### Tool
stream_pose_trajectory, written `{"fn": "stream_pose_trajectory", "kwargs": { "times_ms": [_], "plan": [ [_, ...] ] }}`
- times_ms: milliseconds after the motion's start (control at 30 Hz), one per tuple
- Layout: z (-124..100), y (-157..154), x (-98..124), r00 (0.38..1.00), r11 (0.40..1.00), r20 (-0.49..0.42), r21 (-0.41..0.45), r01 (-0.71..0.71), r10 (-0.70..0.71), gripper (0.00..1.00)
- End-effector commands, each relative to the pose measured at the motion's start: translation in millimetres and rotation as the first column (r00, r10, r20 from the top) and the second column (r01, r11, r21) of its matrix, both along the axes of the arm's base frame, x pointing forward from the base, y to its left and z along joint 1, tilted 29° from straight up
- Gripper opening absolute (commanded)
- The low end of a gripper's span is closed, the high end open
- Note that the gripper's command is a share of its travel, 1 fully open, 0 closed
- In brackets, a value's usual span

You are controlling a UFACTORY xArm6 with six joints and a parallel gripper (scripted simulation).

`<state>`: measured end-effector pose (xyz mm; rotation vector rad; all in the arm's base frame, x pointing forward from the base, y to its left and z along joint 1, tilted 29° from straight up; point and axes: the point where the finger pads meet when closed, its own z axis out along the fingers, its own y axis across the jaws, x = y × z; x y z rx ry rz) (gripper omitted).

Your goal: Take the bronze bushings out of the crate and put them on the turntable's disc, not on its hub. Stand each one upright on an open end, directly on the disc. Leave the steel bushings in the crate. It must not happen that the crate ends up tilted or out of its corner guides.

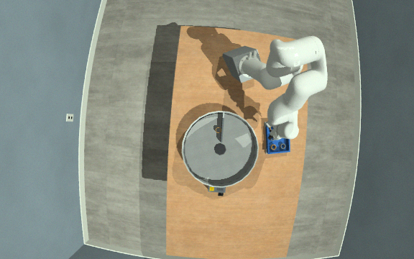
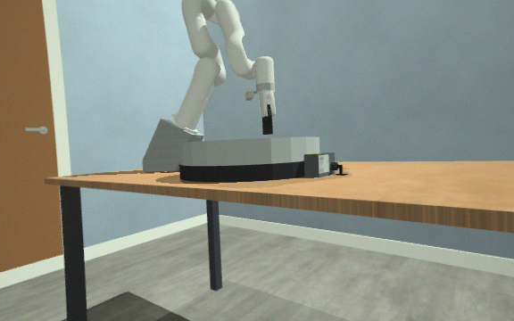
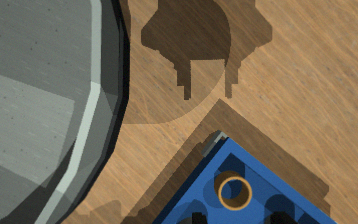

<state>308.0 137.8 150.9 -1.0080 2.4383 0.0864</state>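
The grey turntable disc (image 1: 220, 149) has a dark hub (image 1: 220, 149) at its centre. One bronze bushing (image 1: 218, 129) stands on the disc beside a dark radial bar (image 1: 220, 124). The blue crate (image 1: 278, 144) sits right of the turntable; in it I see a bronze bushing and a steel bushing. In the wrist view the crate (image 3: 250, 200) shows a bronze bushing upright in a pocket. My gripper (image 2: 267, 126) hangs above the crate's back end, well over it. Its fingertips stand apart with nothing between them.
The turntable's raised rim (image 3: 92, 120) lies left of the crate. A small control box (image 2: 319, 164) is fixed to the turntable's front edge. The arm's grey base (image 1: 241, 62) stands at the back of the wooden table.
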Motion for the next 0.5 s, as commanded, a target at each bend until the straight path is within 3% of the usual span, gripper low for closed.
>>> {"fn": "stream_pose_trajectory", "kwargs": {
  "times_ms": [0, 467],
  "plan": [
    [3, 16, -1, 0.999, 0.999, 0.000, -0.027, 0.039, -0.039, 0.41],
    [5, 28, -4, 0.999, 0.999, -0.001, -0.021, 0.049, -0.049, 0.41]
  ]
}}
